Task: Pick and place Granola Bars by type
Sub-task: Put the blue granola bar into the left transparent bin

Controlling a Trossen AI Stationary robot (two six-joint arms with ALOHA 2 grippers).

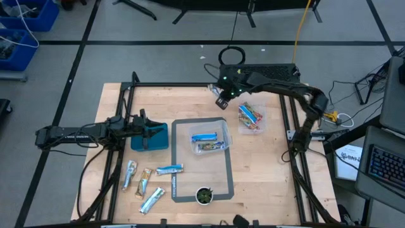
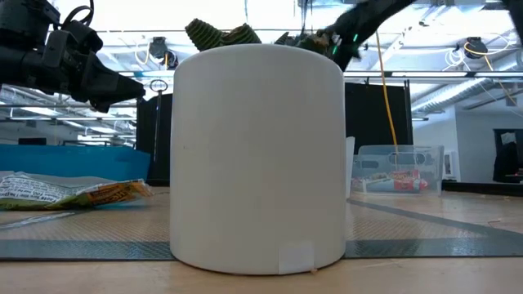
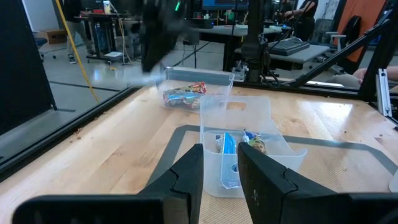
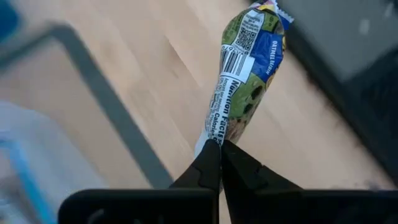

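Before low camera, white cup [image 2: 257,159] blocking bins.

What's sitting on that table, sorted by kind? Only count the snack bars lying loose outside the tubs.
Loose bars: 4
Clear tubs: 2
Blue tub: 1
White plant pot: 1
Grey mat: 1
Total: 9

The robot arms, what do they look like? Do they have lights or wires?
Both arms are black, thin and jointed. The right arm has a small green light glowing near its wrist, and black cables loop behind it. The left arm is a long dark tube. Each ends in a tool with two flat, black, pointed fingers; on the right tool they taper like a beak.
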